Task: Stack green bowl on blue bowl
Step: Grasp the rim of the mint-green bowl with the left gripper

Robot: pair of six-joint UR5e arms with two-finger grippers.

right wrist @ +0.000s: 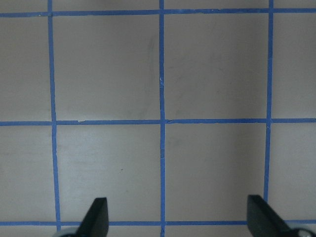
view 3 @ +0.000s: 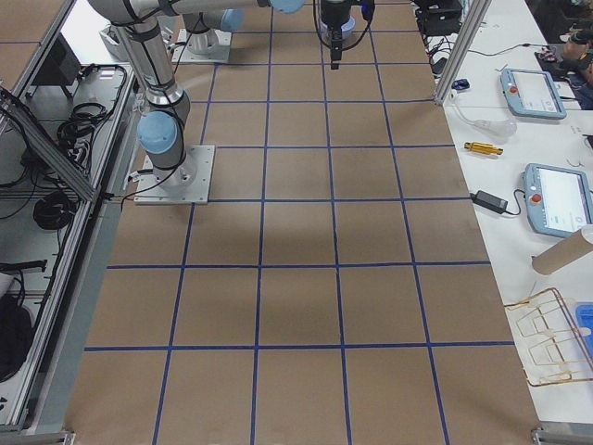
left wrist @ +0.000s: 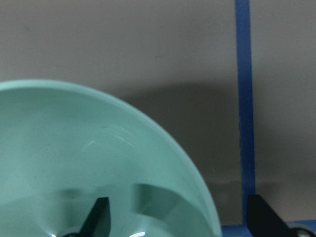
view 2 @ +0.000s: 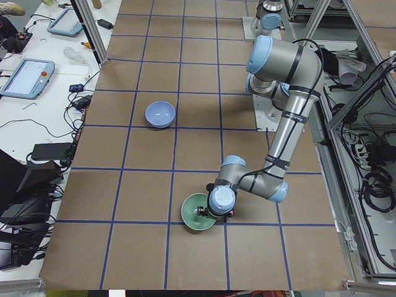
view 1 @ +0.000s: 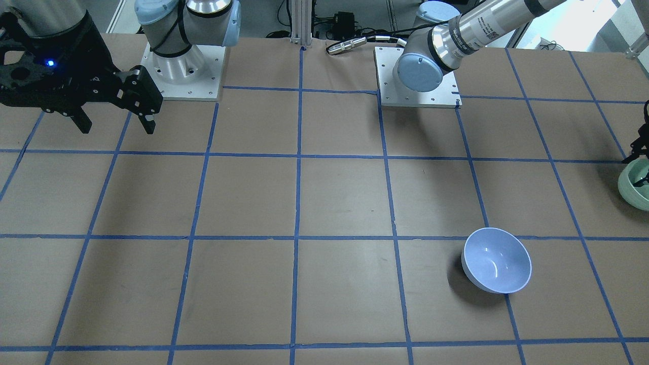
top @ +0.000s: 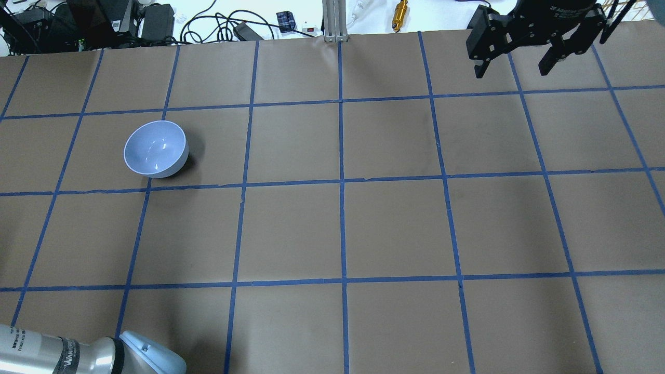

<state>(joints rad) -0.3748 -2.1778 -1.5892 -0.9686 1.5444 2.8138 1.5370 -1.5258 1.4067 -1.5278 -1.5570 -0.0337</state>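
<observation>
At the left end of the brown-papered table (view 2: 148,198), the left gripper (left wrist: 180,217) sat spread astride the rim of the glossy mint-green bowl (left wrist: 74,163), mouth up, near the edge. The pale periwinkle blue bowl (view 1: 497,259) sat well apart; the right gripper (view 1: 117,121), jaws released, hung far off.

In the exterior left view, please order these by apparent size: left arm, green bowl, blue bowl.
1. Left arm
2. Green bowl, slightly bigger but nearer the camera, so unsure
3. Blue bowl
</observation>
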